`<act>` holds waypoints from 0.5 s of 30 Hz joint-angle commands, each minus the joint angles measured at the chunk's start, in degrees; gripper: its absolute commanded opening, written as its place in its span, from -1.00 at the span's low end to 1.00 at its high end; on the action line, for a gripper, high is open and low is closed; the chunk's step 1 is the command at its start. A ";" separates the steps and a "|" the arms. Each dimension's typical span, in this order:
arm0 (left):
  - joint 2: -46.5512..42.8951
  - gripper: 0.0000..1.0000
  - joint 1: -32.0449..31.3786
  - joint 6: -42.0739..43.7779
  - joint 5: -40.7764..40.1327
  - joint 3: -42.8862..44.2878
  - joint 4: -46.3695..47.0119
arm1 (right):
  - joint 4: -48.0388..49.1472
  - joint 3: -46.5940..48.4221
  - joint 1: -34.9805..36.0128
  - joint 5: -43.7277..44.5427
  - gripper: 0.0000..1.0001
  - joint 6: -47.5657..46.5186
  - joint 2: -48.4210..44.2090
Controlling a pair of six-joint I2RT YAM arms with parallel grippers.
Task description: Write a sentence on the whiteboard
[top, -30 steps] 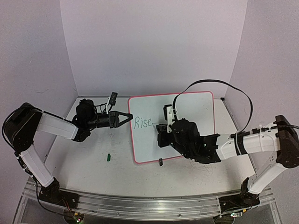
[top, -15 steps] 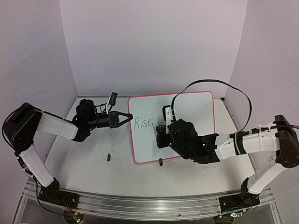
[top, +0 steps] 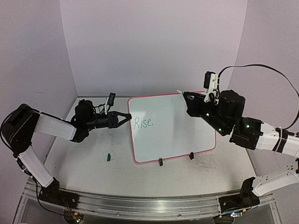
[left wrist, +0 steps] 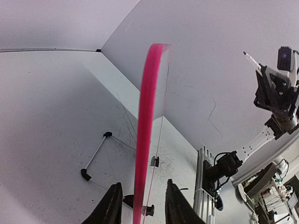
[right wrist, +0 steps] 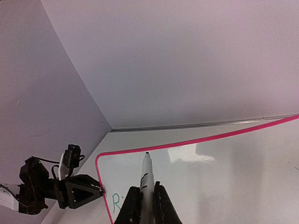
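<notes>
The whiteboard (top: pixel 173 135) stands tilted at the table's middle, pink-framed, with "Rise." (top: pixel 142 122) in green near its left side. My left gripper (top: pixel 127 116) is at the board's left edge. In the left wrist view the left gripper (left wrist: pixel 142 183) is open, and the pink frame (left wrist: pixel 147 102) runs between the fingers with a gap on each side. My right gripper (top: pixel 190 100) hangs above the board's upper right, shut on a white marker (top: pixel 181 92). The right wrist view shows the marker (right wrist: pixel 146 175) pointing over the board (right wrist: pixel 224 177), its tip off the surface.
A small green cap (top: pixel 108 157) lies on the table left of the board's front. Two black clip feet (top: pixel 160 162) (top: pixel 190 155) hold the board's lower edge. A thin white rod with black ends (left wrist: pixel 96 156) lies behind the board. Walls close in left, back and right.
My right arm has lifted off the board and swung up and to the right with the marker. Most of the board now shows. My left jaws have parted from the board's edge.
</notes>
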 commanded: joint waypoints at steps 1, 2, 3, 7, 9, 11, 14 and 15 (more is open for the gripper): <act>-3.46 -0.22 0.10 0.95 -3.44 0.53 -2.23 | -2.94 0.82 0.09 -1.87 -1.00 -5.74 2.04; -3.75 -0.16 0.10 0.95 -4.29 0.47 -2.51 | -3.11 1.43 0.07 -1.93 -1.00 -7.18 2.40; -4.25 -0.10 0.11 1.03 -5.19 0.28 -2.93 | -3.25 1.97 0.08 -1.90 -1.00 -8.33 2.62; -5.92 0.23 0.10 0.99 -7.81 -0.52 -4.27 | -3.72 2.44 0.09 -1.57 -1.00 -11.62 2.82; -6.30 0.40 0.11 0.10 -8.11 -0.68 -4.49 | -4.07 2.46 0.07 -1.37 -1.00 -12.23 2.94; -6.47 0.60 0.11 -0.82 -8.24 -0.54 -4.59 | -4.76 2.43 0.08 -1.29 -1.00 -12.12 3.00; -6.70 0.75 0.11 -1.86 -8.76 -0.19 -5.36 | -5.27 1.50 0.10 -1.16 -1.00 -11.46 1.94; -6.75 0.76 0.11 -2.22 -9.29 -0.13 -5.67 | -5.28 1.04 0.07 -1.06 -1.00 -11.22 1.39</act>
